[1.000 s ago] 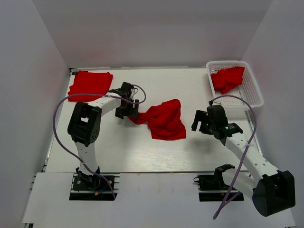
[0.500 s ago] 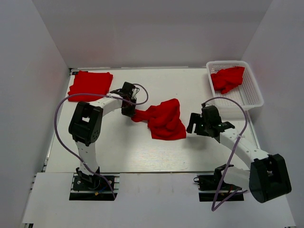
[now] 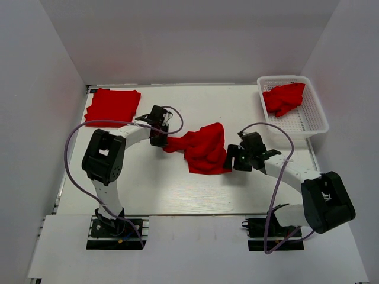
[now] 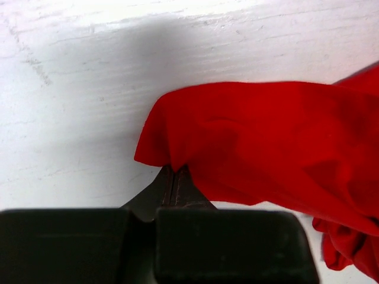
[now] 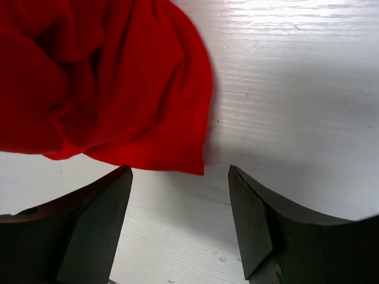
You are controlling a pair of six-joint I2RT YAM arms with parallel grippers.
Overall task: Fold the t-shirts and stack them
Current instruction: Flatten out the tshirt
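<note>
A crumpled red t-shirt [image 3: 202, 148] lies in a heap at mid-table. My left gripper [image 3: 161, 141] is shut on its left corner [image 4: 163, 155], the cloth pinched between the closed fingers [image 4: 174, 183]. At the shirt's right edge, my right gripper [image 3: 230, 158] stands open low over the table. Its two fingers [image 5: 112, 195] straddle the shirt's lower corner [image 5: 192, 163], not yet gripping it. A folded red t-shirt [image 3: 112, 105] lies flat at the far left. Another red t-shirt [image 3: 283, 97] sits bunched in the basket.
A white mesh basket [image 3: 308, 121] stands at the far right corner of the table. White walls close the table in on the left, back and right. Purple cables loop off both arms.
My left gripper has closed on the shirt's left corner. The right arm has swung left across the table to the shirt's right edge, its jaws narrowing a little.
</note>
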